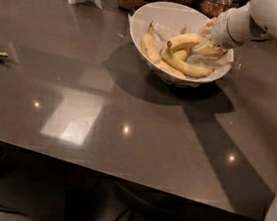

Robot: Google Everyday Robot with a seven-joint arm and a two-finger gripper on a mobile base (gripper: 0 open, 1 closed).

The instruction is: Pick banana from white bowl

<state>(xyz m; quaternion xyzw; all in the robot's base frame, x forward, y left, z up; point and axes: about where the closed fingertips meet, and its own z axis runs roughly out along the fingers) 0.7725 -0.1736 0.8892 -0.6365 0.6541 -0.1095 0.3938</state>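
- My gripper point(206, 36) is in the upper right of the frame, down inside the white bowl point(163, 11) at its right side; I cannot tell whether it has closed on anything.
- The banana point(184, 66) (the long arched one) lies behind the front banana, reaching right under the gripper's fingers.
- I judge this to be the grasp step. Next I need a firm hold on that banana alone, then a lift clear of the rim.
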